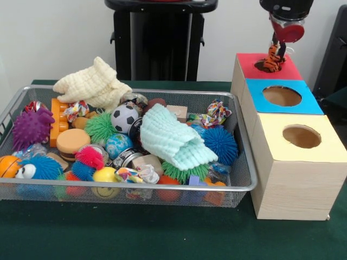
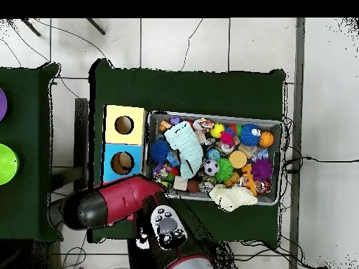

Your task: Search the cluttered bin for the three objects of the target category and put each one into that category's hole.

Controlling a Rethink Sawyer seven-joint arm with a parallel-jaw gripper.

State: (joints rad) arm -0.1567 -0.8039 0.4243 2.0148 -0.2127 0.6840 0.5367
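A: Gripper (image 1: 280,47) position is seen at the upper right of the front view, directly above the red-topped box (image 1: 246,64). An orange and black striped toy (image 1: 274,58) is between the fingers and hangs down into the hole of that box, with its lower end resting at the hole's rim.

B: Is the toy fully held?

A: The fingers are at its upper part; how firmly, if at all, they grip it cannot be told. In the overhead view the red box is hidden under the red and black arm (image 2: 105,204), and the gripper cannot be made out there.

B: What else is arranged on the table?

A: Three boxes are set in a row just beside the wire bin (image 1: 246,187): the red one, then a blue-topped box (image 1: 306,103), then a yellow-topped box (image 1: 325,149). The blue and yellow holes are seen empty from the front.

B: And the bin?

A: It is crowded. A mint green cloth (image 1: 173,141) is laid across the middle, a cream cloth (image 1: 92,84) is draped over the far rim, and a soccer ball (image 1: 124,118), a purple spiky ball (image 1: 31,127) and a blue spiky ball (image 1: 219,143) are lodged among the rest.
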